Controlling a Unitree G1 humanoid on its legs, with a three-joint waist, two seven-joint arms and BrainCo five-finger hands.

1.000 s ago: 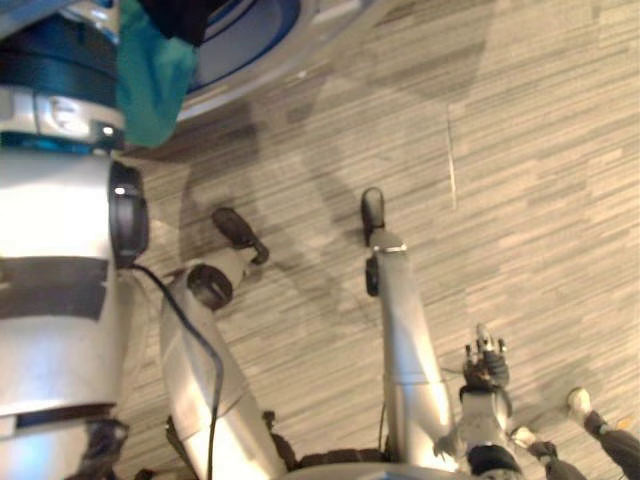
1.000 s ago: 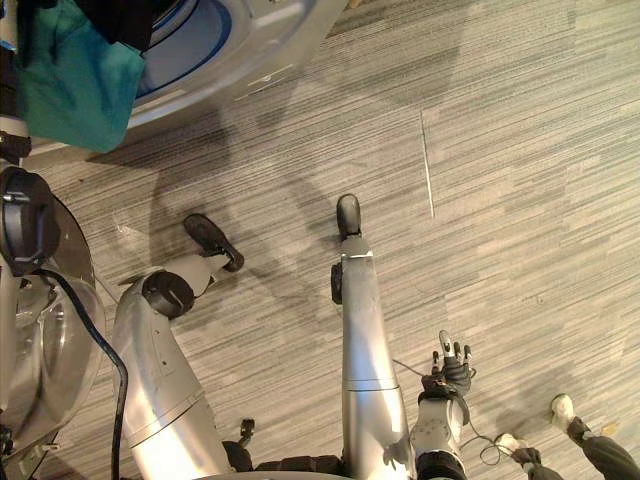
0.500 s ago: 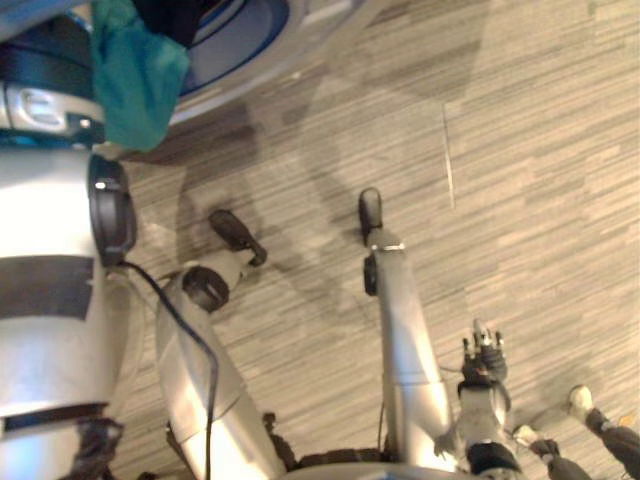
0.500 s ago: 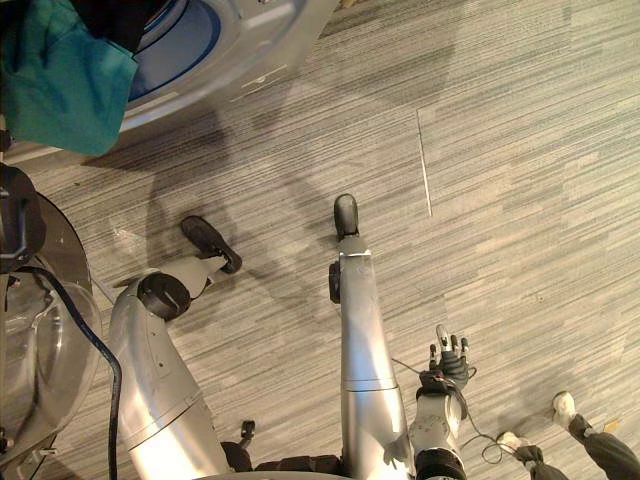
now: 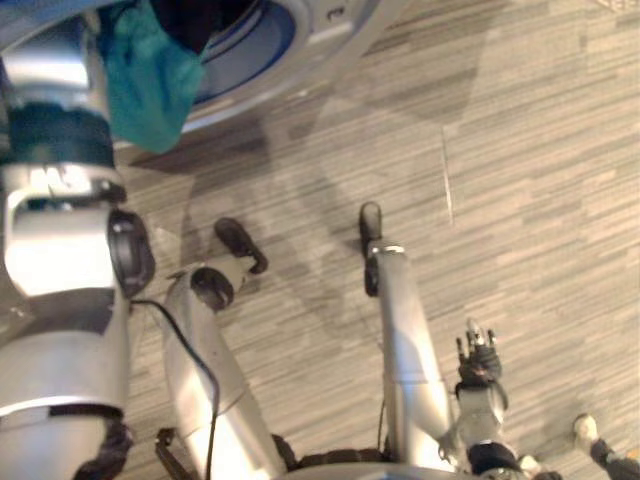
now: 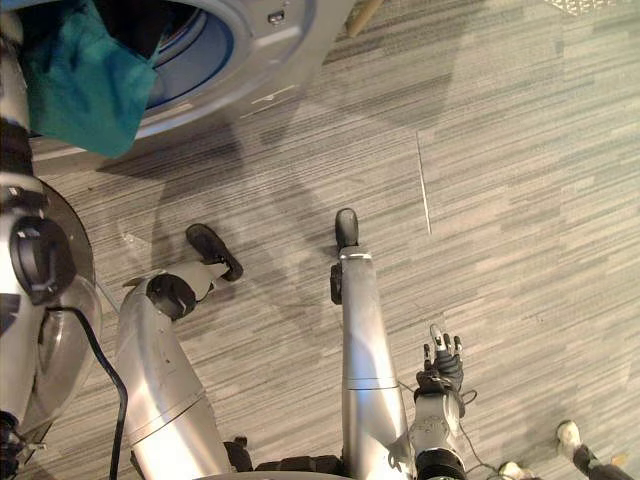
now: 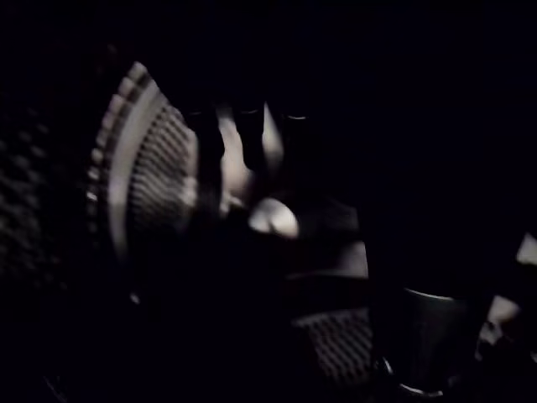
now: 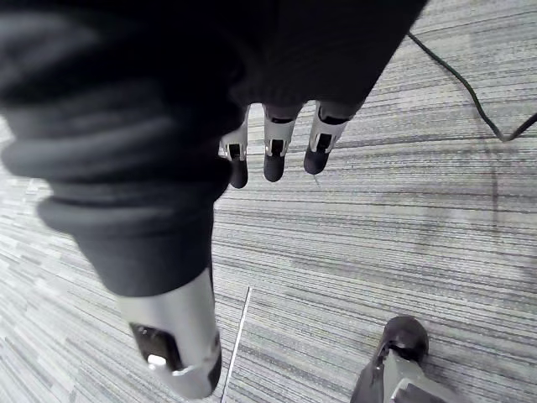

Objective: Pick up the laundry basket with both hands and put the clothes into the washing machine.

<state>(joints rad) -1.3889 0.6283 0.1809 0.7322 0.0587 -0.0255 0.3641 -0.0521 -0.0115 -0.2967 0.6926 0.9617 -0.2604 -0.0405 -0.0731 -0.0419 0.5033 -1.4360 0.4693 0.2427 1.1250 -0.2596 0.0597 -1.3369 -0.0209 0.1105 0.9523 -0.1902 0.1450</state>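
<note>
The washing machine's round door opening (image 6: 250, 60) lies at the upper left, with a teal cloth (image 6: 85, 85) hanging out over its rim and a dark garment (image 6: 130, 20) just inside. My left arm rises along the left side into that opening. Inside the dim drum, my left hand (image 7: 250, 138) shows as dark straight fingers against the perforated drum wall (image 7: 155, 176), with nothing seen in them. Low at the right, my right hand (image 6: 440, 365) hangs over the floor, fingers (image 8: 273, 155) straight and empty.
Grey striped carpet floor (image 6: 520, 200) spreads to the right of the machine. A person's shoe (image 6: 568, 435) stands at the lower right corner. A wooden leg (image 6: 362, 15) shows beside the machine at the top.
The view has shifted, showing more of the machine's opening. My left arm has shifted beside the machine's opening. The teal cloth still hangs over the rim. My right hand stays put.
</note>
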